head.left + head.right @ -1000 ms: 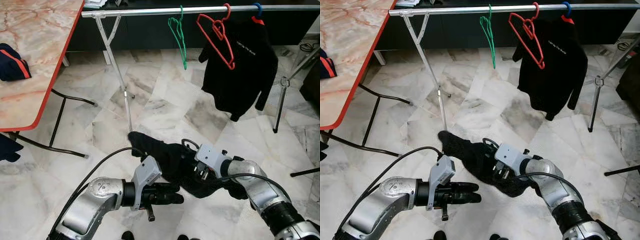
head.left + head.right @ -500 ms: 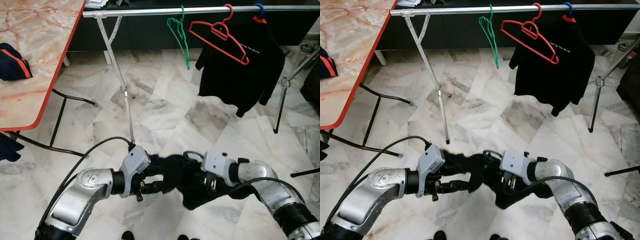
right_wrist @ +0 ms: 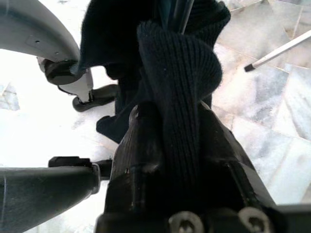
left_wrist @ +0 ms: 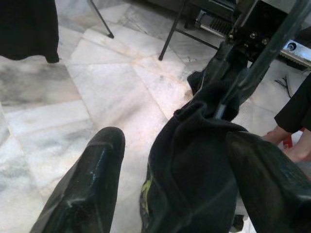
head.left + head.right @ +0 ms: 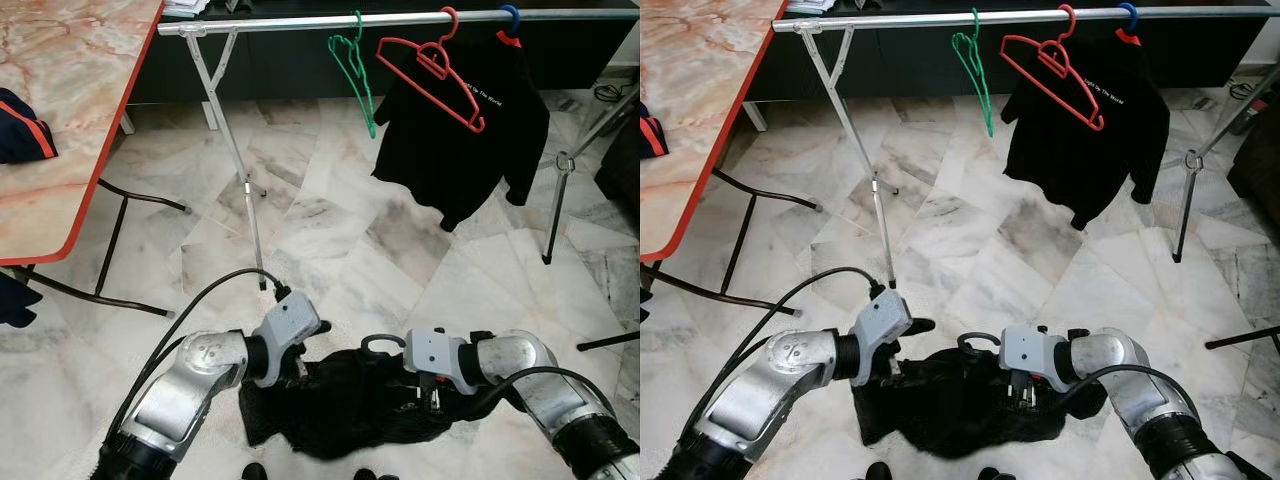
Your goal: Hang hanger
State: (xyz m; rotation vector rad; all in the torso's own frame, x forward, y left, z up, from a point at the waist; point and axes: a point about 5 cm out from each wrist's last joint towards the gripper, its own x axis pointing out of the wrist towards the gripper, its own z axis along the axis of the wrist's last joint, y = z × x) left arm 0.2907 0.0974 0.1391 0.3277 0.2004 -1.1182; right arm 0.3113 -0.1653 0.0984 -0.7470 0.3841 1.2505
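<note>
Garment: black knitted garment [image 5: 345, 405] w/ a dark hanger hook [image 5: 378, 342] poking out at its top; bunched low in front of robot, betw. both arms, lower edge down by the floor.
Right gripper: right gripper [image 5: 432, 395] clamped on the garment's knit fold near the hook; wrist view showed fabric pinched betw. its fingers [image 3: 146, 160].
Left gripper: left gripper [image 4: 175, 174] spread wide, fingers either side of the garment's edge, cloth betw. them but not pinched.
Key relation: long silver metal clothes rail [image 5: 300, 21] lay ahead of & well above both grippers; garment's long axis ran roughly left-right, same way as the rail. Hook sat just beside the right gripper, so right arm looked nearer for the lift – judgement only.
Rail load: green plastic hanger [image 5: 355, 60], red plastic hanger [image 5: 432, 65], black printed top [image 5: 455, 135] on a blue hook; free rail left of the green one.
Surface: white-grey marble tile floor [image 5: 330, 230], glossy.
Room: pink marble-pattern bench w/ red edge [image 5: 70, 110] on robot's left, dark folded cloth on it; tripod leg [image 5: 555, 205] at right.
Next: prob. raise hook up & fwd to the rail.
</note>
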